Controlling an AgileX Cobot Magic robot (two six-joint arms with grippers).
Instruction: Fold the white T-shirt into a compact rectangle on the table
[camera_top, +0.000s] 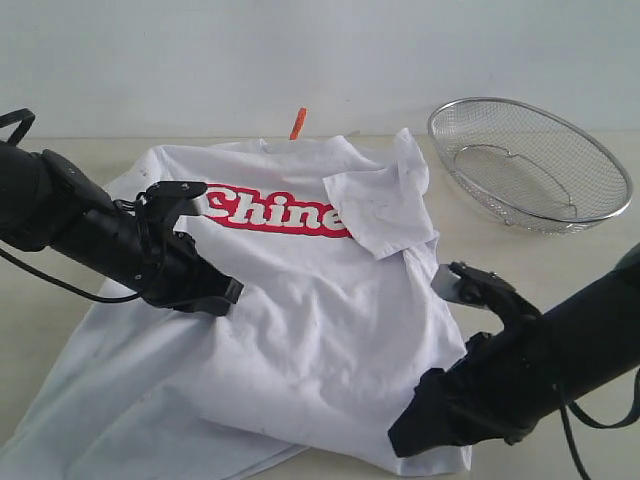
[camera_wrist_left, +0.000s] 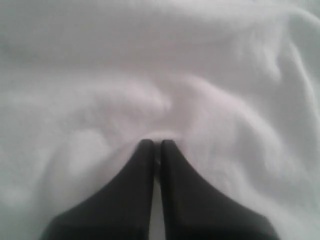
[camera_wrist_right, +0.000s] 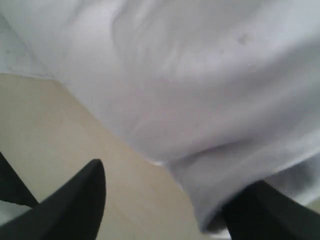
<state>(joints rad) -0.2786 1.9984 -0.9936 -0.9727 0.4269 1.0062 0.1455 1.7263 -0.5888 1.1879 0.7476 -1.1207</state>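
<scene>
The left hand (camera_top: 222, 293) is closed, its two fingers (camera_wrist_left: 145, 165) pressed together. The shirt (camera_top: 320, 330) puckers into a small ridge right at its tips, so it seems to pinch a thin fold of cloth on the side nearest it. I cannot tell how much cloth it holds.

The shirt lies face up on the surface (camera_top: 560, 270), spread between the two hands. The red lettering (camera_top: 275, 210) is just beyond the left hand. One sleeve (camera_top: 385, 215) is already turned in over the chest, on the right hand's side.

The right hand (camera_top: 410, 435) is open, its fingers (camera_wrist_right: 80, 195) wide apart. The shirt's edge lies between them and bare surface shows under it. The basket (camera_top: 560, 150) stands well beyond this hand, apart from the shirt.

I judge the step in hand is the side fold: one side is gripped, the other not yet. Next, the right hand needs to close on that edge. Then both hands must lift together and carry the cloth across without dragging the turned-in sleeve loose.
</scene>
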